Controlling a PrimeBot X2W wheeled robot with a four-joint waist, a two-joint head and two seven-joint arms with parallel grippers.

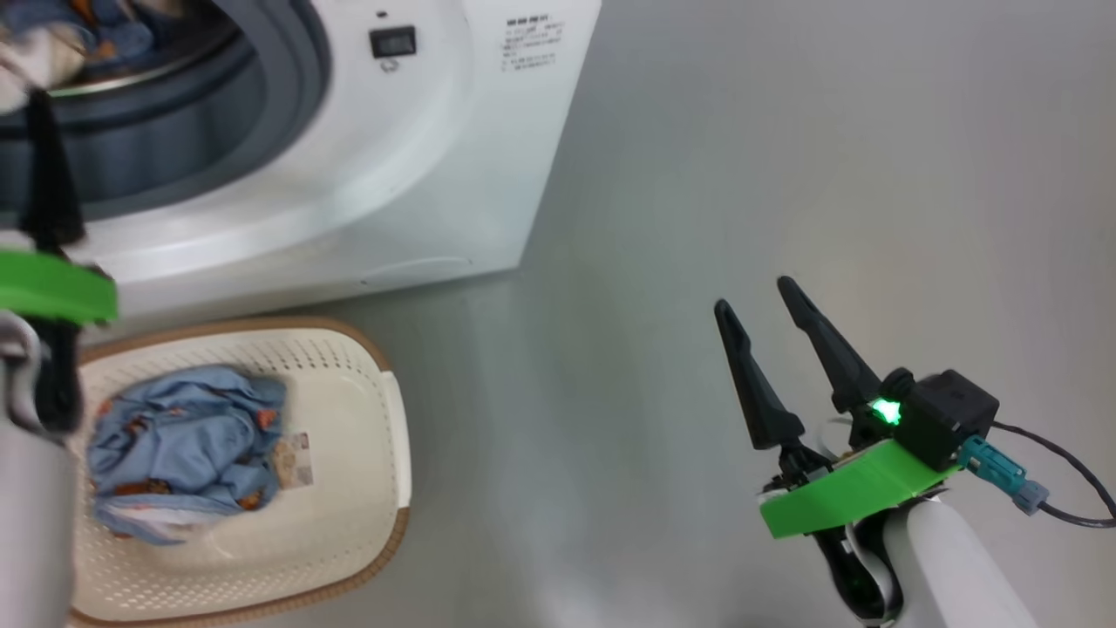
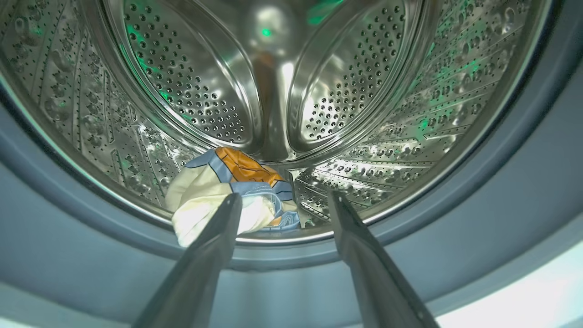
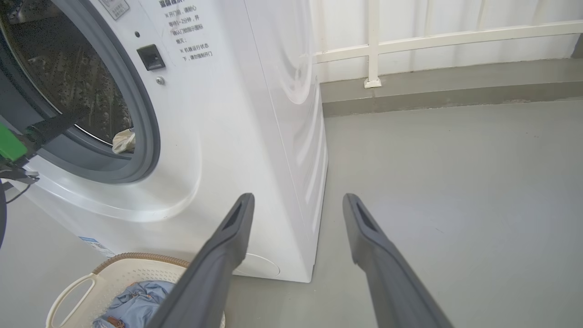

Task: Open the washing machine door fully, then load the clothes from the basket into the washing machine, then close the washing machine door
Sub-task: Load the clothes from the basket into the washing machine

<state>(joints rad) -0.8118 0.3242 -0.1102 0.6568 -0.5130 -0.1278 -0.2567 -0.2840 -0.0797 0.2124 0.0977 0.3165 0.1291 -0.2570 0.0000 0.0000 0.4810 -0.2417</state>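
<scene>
Light blue clothes (image 1: 183,445) lie bundled in the basket (image 1: 397,436), well left of the right gripper (image 1: 754,296), whose fingers stand spread and empty over the floor (image 1: 697,174). From the left wrist, the left gripper (image 2: 284,196) is also spread, holding nothing; a cream garment (image 2: 200,200) lies on the steel drum (image 2: 191,82) lip just past its left fingertip. From the right wrist, the washing machine (image 3: 255,114) rises beyond the left finger, with the basket below it. Loading looks half done; next, the left arm must reach down and pinch the blue bundle.

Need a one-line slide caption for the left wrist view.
Open left gripper facing the washing machine drum, a cream, blue and orange garment lying at its front lip.
</scene>
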